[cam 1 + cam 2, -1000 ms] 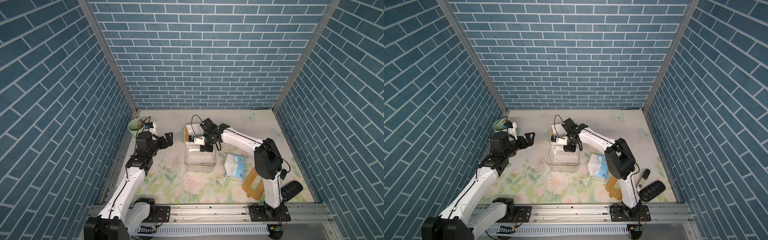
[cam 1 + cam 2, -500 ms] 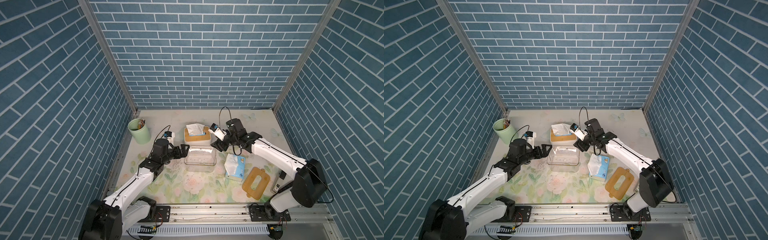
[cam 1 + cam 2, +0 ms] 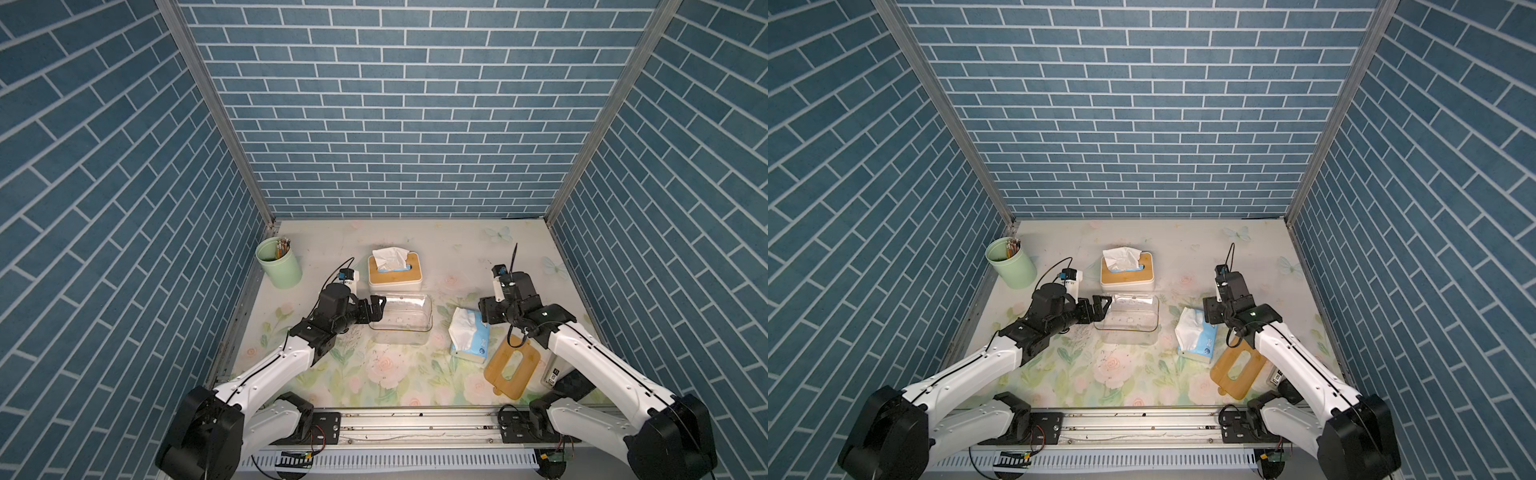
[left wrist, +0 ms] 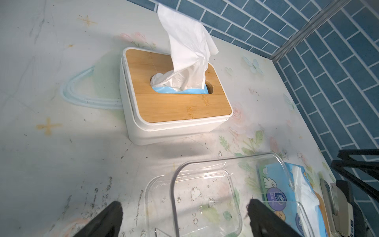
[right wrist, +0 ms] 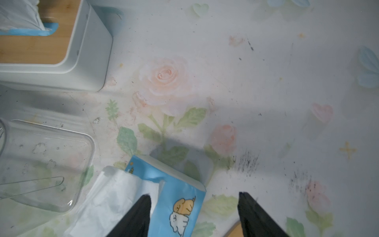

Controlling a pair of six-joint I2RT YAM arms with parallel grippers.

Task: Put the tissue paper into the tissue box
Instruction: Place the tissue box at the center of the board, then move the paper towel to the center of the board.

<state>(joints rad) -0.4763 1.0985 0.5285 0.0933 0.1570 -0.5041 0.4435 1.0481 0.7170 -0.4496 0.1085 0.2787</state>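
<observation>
**Tissue paper [image 3: 468, 338] lies on the table, right jaws spread over one end**

Over on the right, the right gripper [image 5: 193, 195] holds its two black fingers [image 5: 141, 213] well apart. In the right wrist view the blue end of the tissue paper shows between them. One finger overlaps the wrapper's edge beside the white sheet, and the other stands clear with bare table in the gap, so the jaws clamp nothing. The tissue paper lies flat on the floral table [image 3: 374, 245] with a crumpled white sheet [image 3: 460, 328] spilling from its top. It sits between the clear tissue box [image 3: 403, 318] and a loose bamboo lid [image 3: 494, 370]. The lid is just beside its near corner, partly under the right arm.

The left gripper [image 4: 184, 202] has its fingers spread as wide as they go at the short end of the clear tissue box. In the left wrist view that end wall sits between the tips, though I cannot tell whether they touch it. The box stands open-topped, and the flower print shows through its bottom.

Behind it, apart from both arms, is a white box [image 3: 395, 286] with a bamboo top. A tissue stands up from its slot. A green cup [image 3: 280, 268] of pencils stands in the far left corner, near the wall.
</observation>
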